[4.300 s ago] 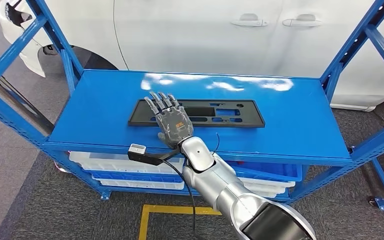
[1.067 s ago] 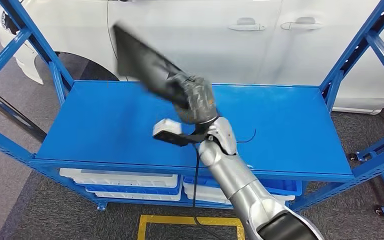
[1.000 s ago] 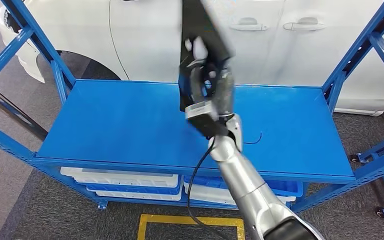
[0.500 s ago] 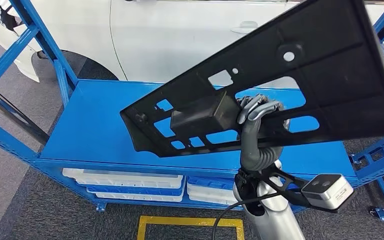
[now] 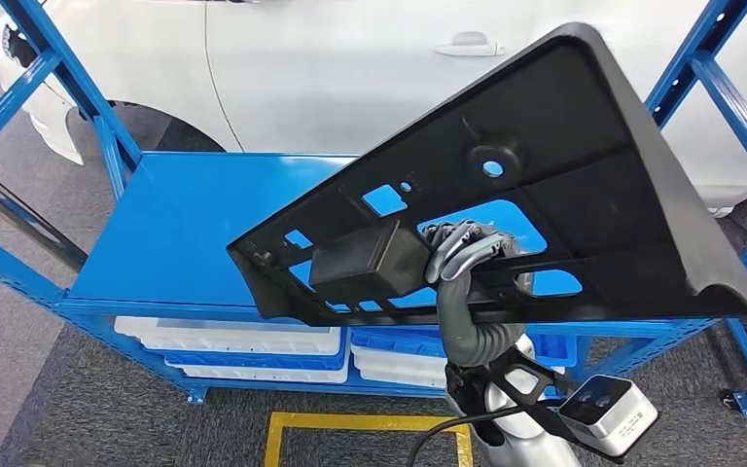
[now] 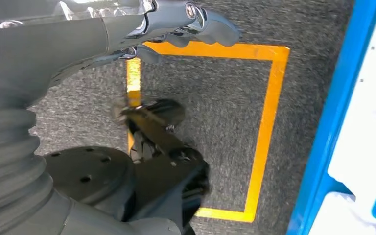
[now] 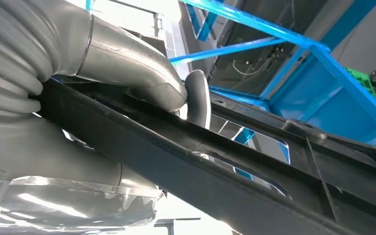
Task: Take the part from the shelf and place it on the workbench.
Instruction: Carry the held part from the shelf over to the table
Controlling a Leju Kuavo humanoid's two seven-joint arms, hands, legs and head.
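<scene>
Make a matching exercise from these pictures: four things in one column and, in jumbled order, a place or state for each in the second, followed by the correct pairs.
Column 1
1. black part
2. right hand
3. white bins
4. yellow floor marking

Column 2
A. under the blue shelf top
B. lifted clear of the shelf, tilted
C. on the grey carpet in front of the shelf
D. gripping the part through an opening

Pairs: 1-B, 2-D, 3-A, 4-C

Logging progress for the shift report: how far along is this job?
Done: the black part is off the blue shelf. In hand: the right robot hand grips it through a cutout, raised near the camera. Left: placing it on the workbench.
</scene>
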